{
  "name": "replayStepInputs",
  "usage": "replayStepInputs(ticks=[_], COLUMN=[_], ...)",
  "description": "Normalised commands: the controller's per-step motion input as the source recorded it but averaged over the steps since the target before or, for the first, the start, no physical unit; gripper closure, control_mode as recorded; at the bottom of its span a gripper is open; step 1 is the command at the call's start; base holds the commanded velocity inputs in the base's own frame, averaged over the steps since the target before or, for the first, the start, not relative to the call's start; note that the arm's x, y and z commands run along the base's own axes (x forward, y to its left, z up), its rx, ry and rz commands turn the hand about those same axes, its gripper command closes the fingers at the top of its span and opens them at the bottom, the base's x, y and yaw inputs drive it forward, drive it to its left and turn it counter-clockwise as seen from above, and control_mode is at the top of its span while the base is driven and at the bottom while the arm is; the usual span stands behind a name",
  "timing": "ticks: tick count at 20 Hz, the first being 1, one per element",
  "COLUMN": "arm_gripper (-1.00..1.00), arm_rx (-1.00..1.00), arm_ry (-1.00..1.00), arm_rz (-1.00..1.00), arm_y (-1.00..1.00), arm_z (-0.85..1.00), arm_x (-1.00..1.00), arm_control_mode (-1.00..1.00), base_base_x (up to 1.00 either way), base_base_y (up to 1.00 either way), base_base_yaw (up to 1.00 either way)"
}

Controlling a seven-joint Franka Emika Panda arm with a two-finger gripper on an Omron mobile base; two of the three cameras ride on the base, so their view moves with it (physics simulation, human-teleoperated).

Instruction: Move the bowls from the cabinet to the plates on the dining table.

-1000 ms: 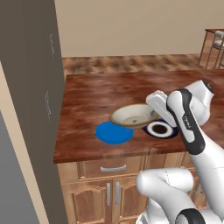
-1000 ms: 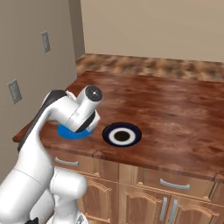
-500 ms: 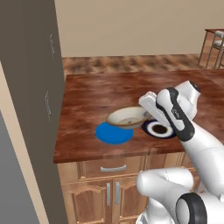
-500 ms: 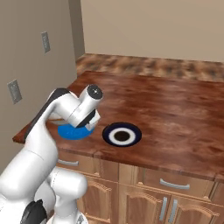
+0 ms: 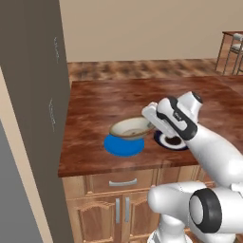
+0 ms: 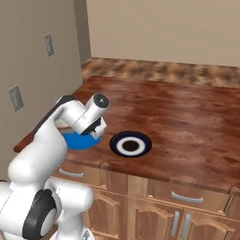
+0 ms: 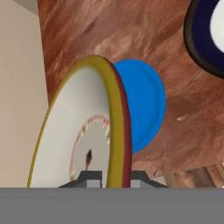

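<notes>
Pincer: the pincer [image 7: 109, 178] is clamped on the rim of the cream bowl [image 5: 131, 128], one fingertip to each side of the rim's edge, as the hand view shows it.
Cream bowl: it hangs low over the blue plate [image 5: 123, 144], held by its right edge and a little tilted. Its rim is golden-brown and its inside whitish, with a faint ring pattern near the middle. Whether its underside touches the plate I cannot tell.
Blue plate: it lies flat on the tabletop [image 5: 104, 104], near the front edge, partly covered by the bowl from the left base view. From the right base view the arm stands in front of only its back part.
Ringed plate: the ringed plate [image 6: 131, 143], dark with a white ring, lies just beside the blue one, on its right, bare.
Tabletop: reddish-brown wood grain, with lighter wooden drawers and doors with grey handles under it.
Arm: white, bent over the front of the tabletop, its wrist above the gap between the two plates.
Surroundings: a tall grey panel [image 5: 33, 95] stands at the left.
</notes>
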Motion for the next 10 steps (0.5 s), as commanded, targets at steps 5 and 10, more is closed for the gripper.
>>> replayStepInputs(ticks=[5, 10], arm_gripper=[1.0, 1.0], arm_rx=[0.0, 0.0], arm_ry=[0.01, 0.0], arm_rz=[0.0, 0.01], arm_y=[0.0, 0.0], arm_z=[-0.23, -0.27], arm_x=[0.16, 0.17], arm_control_mode=[-1.0, -1.0], base_base_x=[0.0, 0.0], base_base_y=[0.0, 0.0], base_base_yaw=[0.0, 0.0])
